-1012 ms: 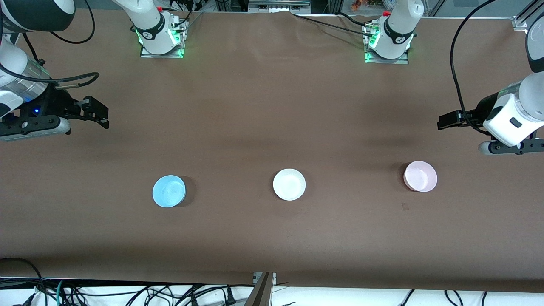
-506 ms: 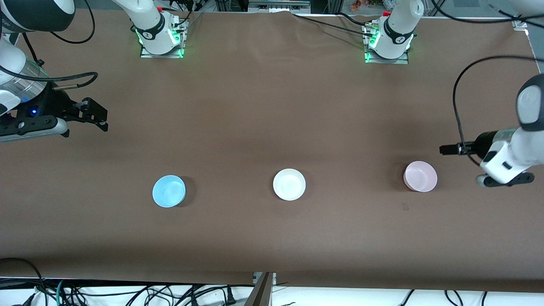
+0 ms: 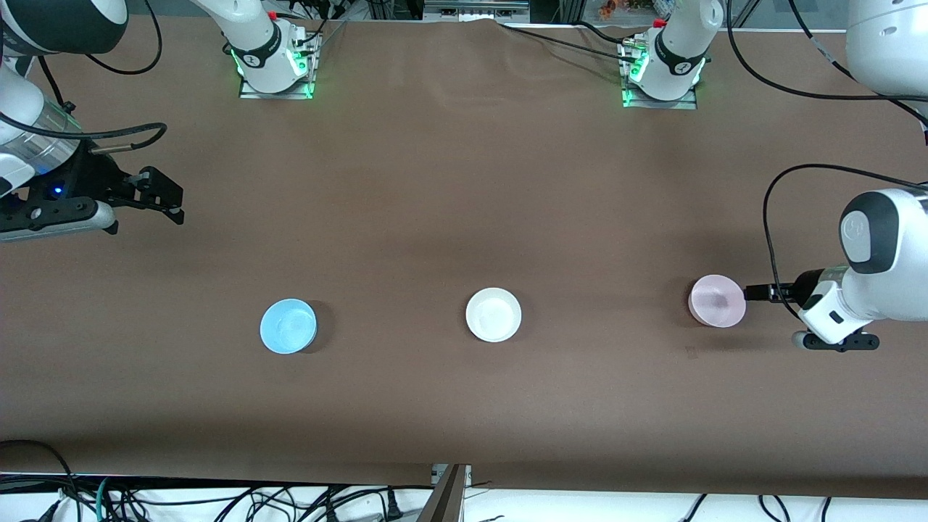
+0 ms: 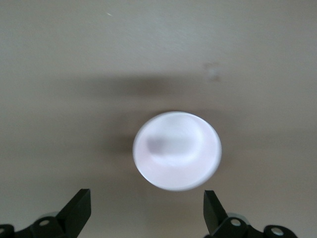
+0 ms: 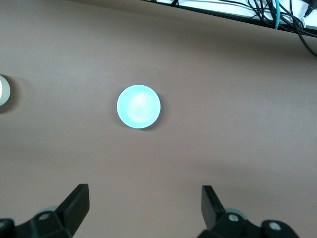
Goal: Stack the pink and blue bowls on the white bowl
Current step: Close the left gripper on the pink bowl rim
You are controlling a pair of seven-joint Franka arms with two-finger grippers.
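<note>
Three bowls stand in a row on the brown table. The blue bowl (image 3: 288, 325) is toward the right arm's end, the white bowl (image 3: 493, 315) is in the middle, and the pink bowl (image 3: 716, 300) is toward the left arm's end. My left gripper (image 3: 755, 292) is open and empty, over the table just beside the pink bowl's rim. The left wrist view shows the pink bowl (image 4: 177, 150) ahead of the open left gripper (image 4: 146, 198). My right gripper (image 3: 165, 197) is open and empty and waits over the table's right-arm end. The right wrist view shows the blue bowl (image 5: 138, 106) and the open right gripper (image 5: 143, 194).
The two arm bases (image 3: 274, 69) (image 3: 661, 76) stand at the table's edge farthest from the front camera. Cables (image 3: 217, 500) lie below the table's near edge. A sliver of the white bowl (image 5: 3, 91) shows in the right wrist view.
My left arm has swung in from higher over the left arm's end of the table, and its gripper now sits beside the pink bowl. The right arm has barely moved.
</note>
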